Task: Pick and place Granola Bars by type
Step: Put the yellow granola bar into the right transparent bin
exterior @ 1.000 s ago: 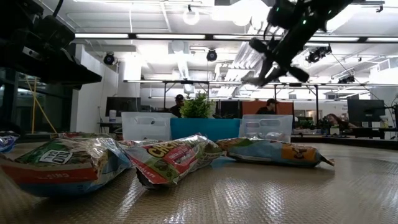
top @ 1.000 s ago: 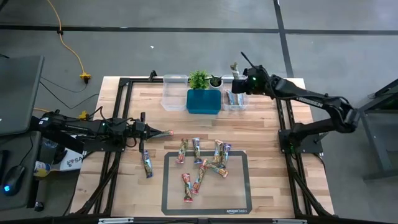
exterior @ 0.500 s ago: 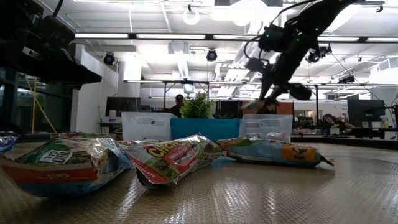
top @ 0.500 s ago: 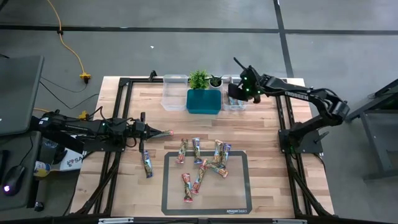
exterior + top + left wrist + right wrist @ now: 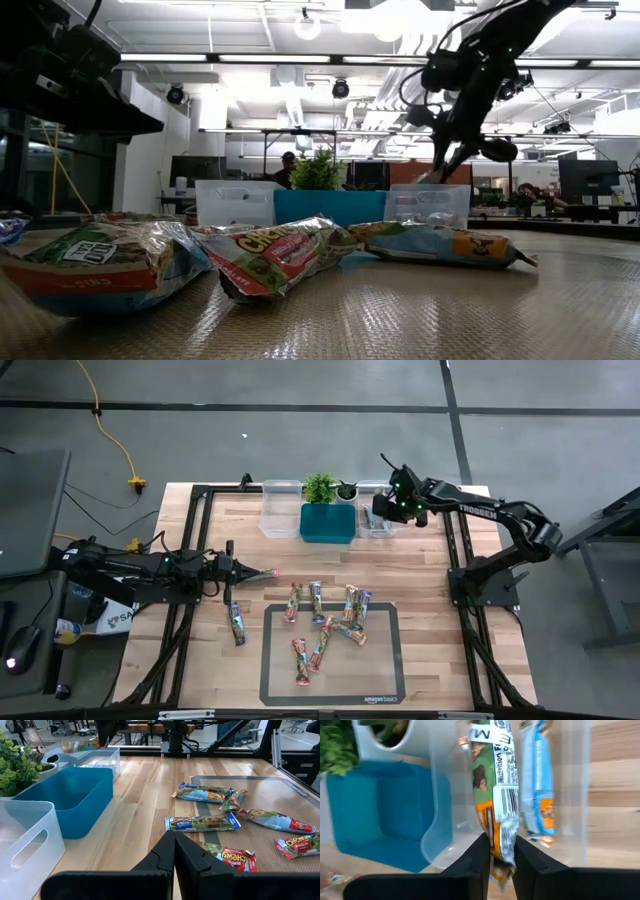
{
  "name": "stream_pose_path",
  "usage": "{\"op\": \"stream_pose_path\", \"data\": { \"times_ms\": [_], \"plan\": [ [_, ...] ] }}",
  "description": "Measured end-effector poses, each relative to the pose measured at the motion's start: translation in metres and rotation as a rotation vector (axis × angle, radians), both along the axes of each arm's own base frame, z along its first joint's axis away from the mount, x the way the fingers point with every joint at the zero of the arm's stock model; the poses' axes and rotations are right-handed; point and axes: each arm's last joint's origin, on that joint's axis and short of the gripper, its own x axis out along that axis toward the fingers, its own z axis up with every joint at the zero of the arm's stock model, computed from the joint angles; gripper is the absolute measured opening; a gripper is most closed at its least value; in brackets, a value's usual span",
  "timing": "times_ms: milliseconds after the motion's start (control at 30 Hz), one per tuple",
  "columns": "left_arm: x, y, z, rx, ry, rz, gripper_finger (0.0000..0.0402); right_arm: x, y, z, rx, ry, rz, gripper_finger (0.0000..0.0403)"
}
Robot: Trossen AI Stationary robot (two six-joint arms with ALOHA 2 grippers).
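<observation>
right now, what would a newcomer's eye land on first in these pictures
First, the right gripper poised over the clear bin at the table's far edge, a granola bar pinched between its fingers beside a blue-wrapped bar already lying in that bin. Next, the scatter of bars on and around the dark mat at the table's near side. The left gripper rests shut, low over the wood.

The long pale butcher-block wooden table [image 5: 420, 575] looks smooth and matt. On it lies a grey rubbery mat [image 5: 385, 660], finely textured. Slim granola bars in glossy crinkled foil wrappers [image 5: 202, 822] catch light. The square blue plastic bin [image 5: 75, 795] looks satiny; the translucent clear plastic bin [image 5: 580, 795] shines.
</observation>
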Motion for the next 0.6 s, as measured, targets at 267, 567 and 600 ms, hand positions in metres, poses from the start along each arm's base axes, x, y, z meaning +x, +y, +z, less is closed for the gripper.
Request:
{"op": "stream_pose_path", "data": {
  "times_ms": [267, 567, 600],
  "plan": [
    [0.0000, 0.0000, 0.0000, 0.000, 0.000, 0.000, 0.0001, -0.0015, -0.0020, 0.0000, -0.040, 0.025, 0.030, 0.0071],
    [0.0000, 0.0000, 0.0000, 0.000, 0.000, 0.000, 0.0001, 0.0013, -0.0044, 0.0022, -0.099, 0.009, 0.082, 0.0106],
    [0.0000, 0.0000, -0.0001, 0.000, 0.000, 0.000, 0.0001, 0.0024, -0.0056, 0.0031, -0.116, -0.002, 0.087, 0.0110]
  ]
}}
